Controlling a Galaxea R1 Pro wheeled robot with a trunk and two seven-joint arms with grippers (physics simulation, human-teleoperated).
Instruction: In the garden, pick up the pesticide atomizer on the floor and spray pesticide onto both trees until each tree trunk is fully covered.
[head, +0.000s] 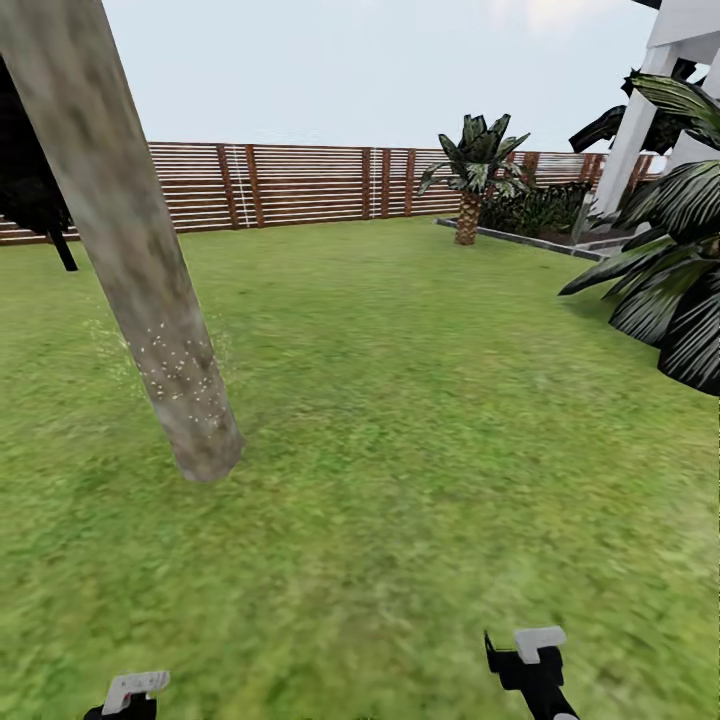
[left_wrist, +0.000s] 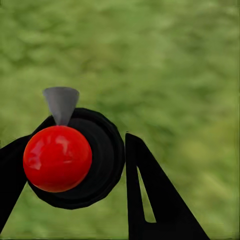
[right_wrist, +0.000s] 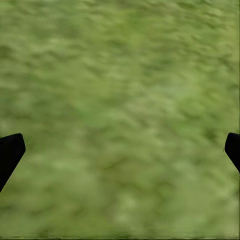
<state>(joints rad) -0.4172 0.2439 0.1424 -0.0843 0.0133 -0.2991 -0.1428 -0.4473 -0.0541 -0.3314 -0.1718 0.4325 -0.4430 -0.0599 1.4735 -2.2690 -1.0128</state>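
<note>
A thick mottled grey-beige tree trunk (head: 120, 230) leans across the left of the head view, rising from the lawn (head: 400, 400). Pale pesticide specks (head: 180, 365) dot its bark near the base, and a few hang in the air beside it. In the left wrist view my left gripper (left_wrist: 75, 145) is shut on the pesticide atomizer (left_wrist: 102, 160), a round black body with a red ball and a grey cone nozzle (left_wrist: 61, 102), held over grass. My right gripper (right_wrist: 120, 145) is open over grass, its black fingertips (right_wrist: 10, 150) far apart with nothing between them.
A brown slatted fence (head: 300, 185) closes the far side of the lawn. A short scaly palm (head: 468, 180) stands at the back by a stone border. White pillars (head: 630, 130) and big dark palm fronds (head: 670, 290) crowd the right. Dark foliage (head: 30, 170) hangs behind the trunk.
</note>
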